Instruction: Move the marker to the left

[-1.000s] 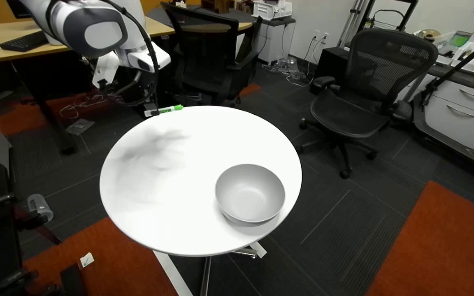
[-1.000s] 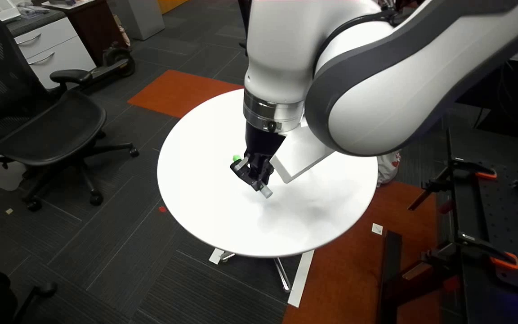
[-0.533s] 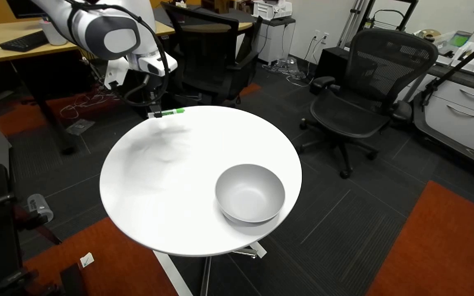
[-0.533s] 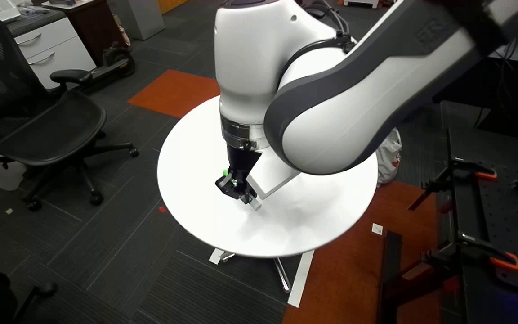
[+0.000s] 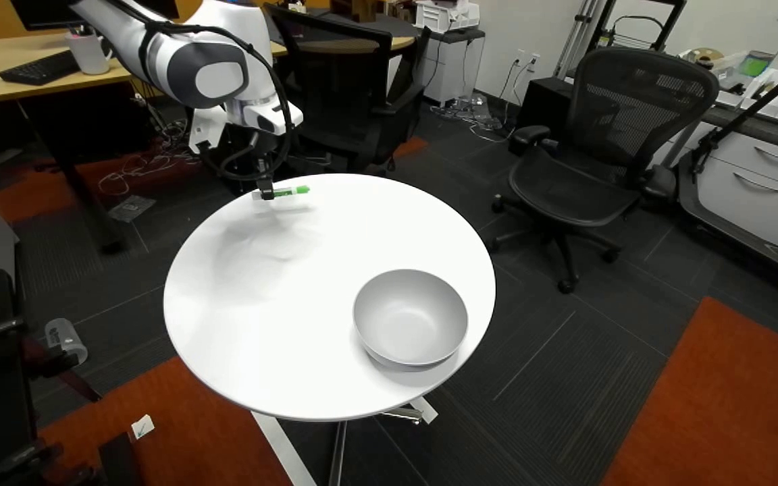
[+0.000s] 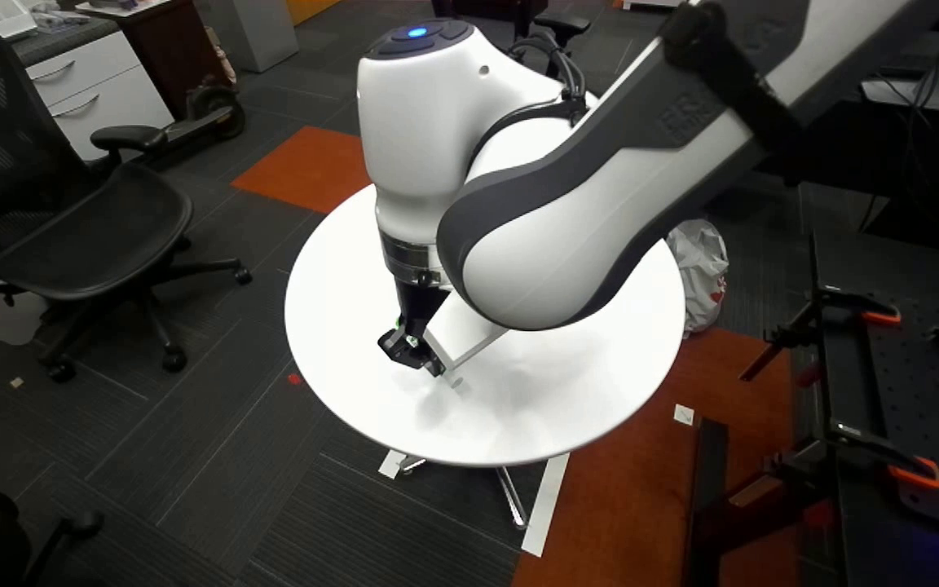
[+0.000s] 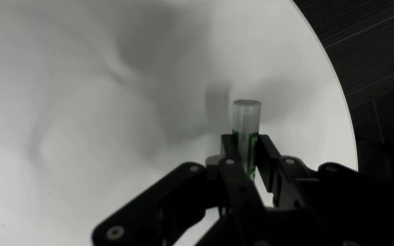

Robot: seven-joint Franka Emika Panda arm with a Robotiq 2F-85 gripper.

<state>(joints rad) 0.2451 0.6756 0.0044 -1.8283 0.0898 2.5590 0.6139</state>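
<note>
In an exterior view, the gripper (image 5: 267, 193) has the marker (image 5: 288, 192) pinched, upper left of the frame, just over the upper-left edge of the round white table (image 5: 281, 351)! The marker is close to level, green end to the right, its shadow underneath. And there's the grey bowl (image 5: 410, 317), below and right of centre, well apart from the marker.

In an exterior view, the arm (image 6: 600, 220) slants down from the upper right; the gripper hangs left of centre over the table and hides most of the marker, just a speck of green at its left. A white bag (image 6: 699, 269) sits right of the table.

Wrist view now: two black fingers (image 7: 230, 147) squeeze the marker from either side, right of centre! White end toward the top, green-edged label between them, shadow to its left, apart. The table's rim curves down the right.
</note>
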